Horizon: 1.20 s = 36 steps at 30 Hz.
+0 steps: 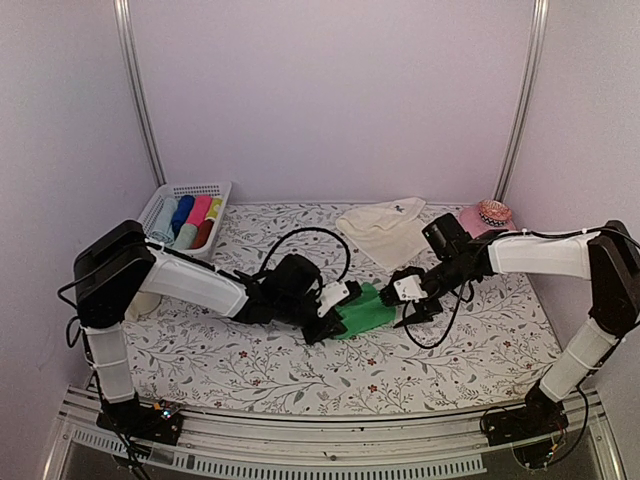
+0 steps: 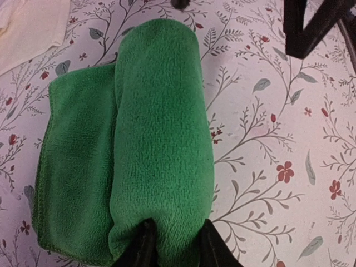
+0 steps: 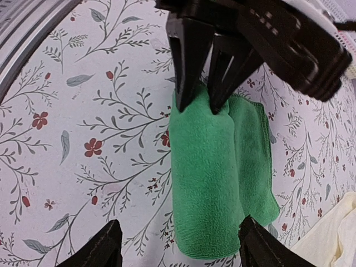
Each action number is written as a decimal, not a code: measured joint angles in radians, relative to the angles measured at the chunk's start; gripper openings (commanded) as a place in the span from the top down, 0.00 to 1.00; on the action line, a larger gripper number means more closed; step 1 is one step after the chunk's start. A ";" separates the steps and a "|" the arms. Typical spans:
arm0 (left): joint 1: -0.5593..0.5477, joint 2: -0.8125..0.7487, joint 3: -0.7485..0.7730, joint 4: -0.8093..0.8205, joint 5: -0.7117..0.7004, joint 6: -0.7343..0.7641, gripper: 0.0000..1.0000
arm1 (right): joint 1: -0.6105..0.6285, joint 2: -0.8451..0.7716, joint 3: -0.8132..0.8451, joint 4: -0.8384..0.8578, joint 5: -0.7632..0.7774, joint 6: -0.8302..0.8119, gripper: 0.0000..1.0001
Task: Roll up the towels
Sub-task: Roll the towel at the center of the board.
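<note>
While the green towel (image 2: 161,139) is only partway rolled, I'd call this job less than half done. One long side is curled into a fat tube and a flat flap sticks out beside it, so it needs a few more turns. The left gripper (image 2: 177,250) has its fingers pinched narrow on one end of that tube. At the tube's opposite end the right gripper (image 3: 179,225) hovers with its claw spread wide, holding nothing.

The cream towel (image 1: 385,230) lies flat and a bit rumpled just beyond the green towel, not rolled at all, so that's the whole second half left.

Other stuff: a white basket (image 1: 190,190) of coloured rolls far off past the green towel on the left arm's side, and a pink dish (image 1: 470,218) beyond it on the right arm's side. A black cable (image 1: 320,235) loops between the green towel and the cream one, and could snag.
</note>
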 measured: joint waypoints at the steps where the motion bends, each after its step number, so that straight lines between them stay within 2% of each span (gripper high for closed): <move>1: 0.006 0.009 0.012 -0.005 0.013 -0.007 0.74 | 0.000 -0.015 -0.016 0.003 -0.011 -0.021 0.28; 8: 0.051 0.048 0.064 -0.031 0.103 -0.052 0.76 | 0.012 -0.030 -0.059 0.072 -0.022 -0.085 0.28; 26: 0.151 0.092 0.117 -0.082 0.299 -0.108 0.75 | 0.123 0.107 -0.090 0.323 0.191 -0.012 0.29; 31: 0.163 0.095 0.123 -0.091 0.312 -0.111 0.67 | 0.130 0.161 -0.076 0.363 0.234 0.012 0.37; 36: 0.176 0.095 0.123 -0.102 0.304 -0.116 0.50 | 0.139 0.211 -0.019 0.383 0.277 0.054 0.51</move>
